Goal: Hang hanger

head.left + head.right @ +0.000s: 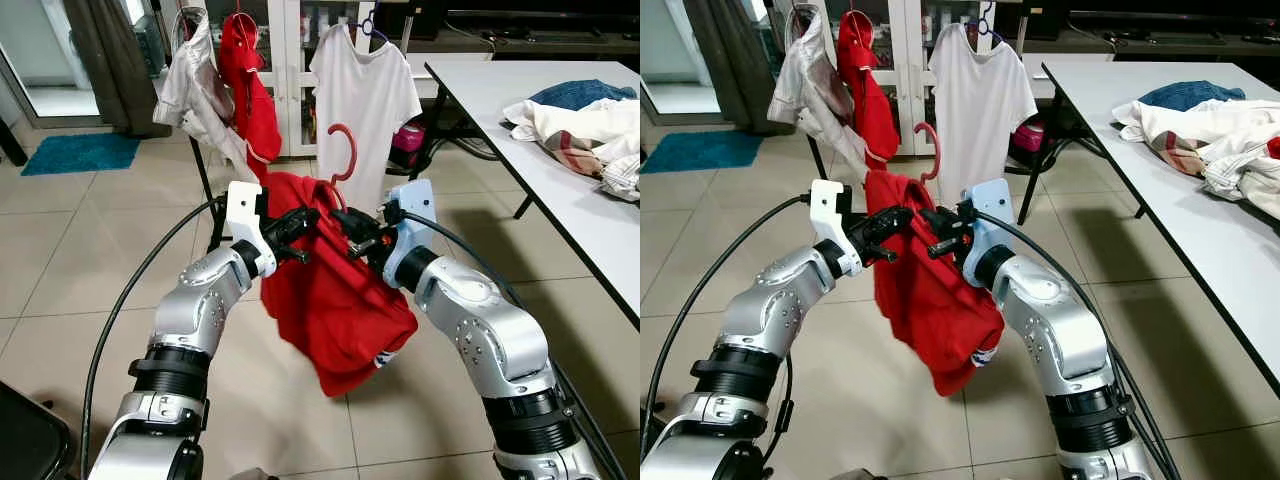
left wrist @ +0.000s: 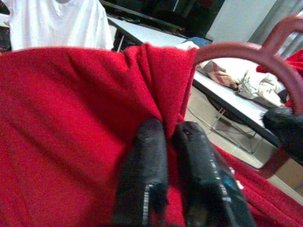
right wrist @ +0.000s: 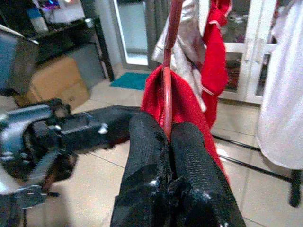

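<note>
A red garment (image 1: pixel 335 300) hangs on a red plastic hanger (image 1: pixel 343 150) that I hold in the air before me with both arms. My left gripper (image 1: pixel 305 222) is shut on a fold of the red cloth (image 2: pixel 161 90) at the hanger's shoulder. Close beside it, my right gripper (image 1: pixel 352 233) is shut on the hanger's bare right arm; its hook curves up above both grippers. Behind stands a clothes rack (image 1: pixel 200 170) with a white-grey shirt (image 1: pixel 195 85), a red shirt (image 1: pixel 250 95) and a white T-shirt (image 1: pixel 362 95).
A white table (image 1: pixel 560 170) runs along the right, with a pile of clothes (image 1: pixel 585 125) on it. Tiled floor (image 1: pixel 60 250) lies open to the left, with a blue mat (image 1: pixel 80 152) by the door. Black cables (image 1: pixel 130 290) loop off both arms.
</note>
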Motion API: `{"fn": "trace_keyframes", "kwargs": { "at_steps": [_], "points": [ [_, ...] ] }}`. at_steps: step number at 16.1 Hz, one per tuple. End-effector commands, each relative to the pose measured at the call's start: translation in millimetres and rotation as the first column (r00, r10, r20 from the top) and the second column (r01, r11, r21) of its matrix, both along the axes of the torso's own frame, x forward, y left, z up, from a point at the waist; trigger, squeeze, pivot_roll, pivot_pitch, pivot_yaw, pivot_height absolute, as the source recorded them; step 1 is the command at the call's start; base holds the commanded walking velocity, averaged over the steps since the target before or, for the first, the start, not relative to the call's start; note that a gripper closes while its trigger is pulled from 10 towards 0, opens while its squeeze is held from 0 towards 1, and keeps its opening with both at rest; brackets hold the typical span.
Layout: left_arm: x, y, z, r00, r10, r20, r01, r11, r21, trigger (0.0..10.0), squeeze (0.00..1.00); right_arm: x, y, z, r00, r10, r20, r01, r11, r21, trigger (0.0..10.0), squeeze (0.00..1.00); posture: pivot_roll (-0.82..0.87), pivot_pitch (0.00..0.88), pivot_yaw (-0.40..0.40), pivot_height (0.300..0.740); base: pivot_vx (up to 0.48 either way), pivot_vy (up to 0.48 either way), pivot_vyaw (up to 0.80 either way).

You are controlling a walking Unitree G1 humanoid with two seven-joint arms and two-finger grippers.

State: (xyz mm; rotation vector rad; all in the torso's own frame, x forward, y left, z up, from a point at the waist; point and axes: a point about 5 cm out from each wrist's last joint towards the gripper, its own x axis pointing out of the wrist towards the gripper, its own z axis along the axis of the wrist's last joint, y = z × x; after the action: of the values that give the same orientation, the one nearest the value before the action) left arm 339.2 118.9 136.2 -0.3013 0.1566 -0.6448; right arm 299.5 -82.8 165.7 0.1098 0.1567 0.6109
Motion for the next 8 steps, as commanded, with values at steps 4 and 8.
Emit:
{"fn": "trace_keyframes", "kwargs": {
  "at_steps": [4, 8],
  "points": [
    [-4.2, -4.4, -4, 1.0, -0.023, -0.016, 0.023, 0.998, 0.058, 0.0, 0.0, 5.2, -11.2, 0, 0.995, -0.097, -0.032, 0.097, 0.995, 0.003, 10.0, 0.0, -0.12, 0.0, 0.032, 0.74, 0.0, 0.0, 0.0],
    [-12.1, -11.7, -15, 0.997, -0.038, -0.065, 0.046, 0.992, 0.122, 0.0, 0.0, 21.4, -42.8, -5, 0.919, -0.395, -0.002, 0.393, 0.913, -0.107, 10.0, 0.0, -0.12, 0.0, 0.032, 0.74, 0.0, 0.0, 0.0]
  ]
}}
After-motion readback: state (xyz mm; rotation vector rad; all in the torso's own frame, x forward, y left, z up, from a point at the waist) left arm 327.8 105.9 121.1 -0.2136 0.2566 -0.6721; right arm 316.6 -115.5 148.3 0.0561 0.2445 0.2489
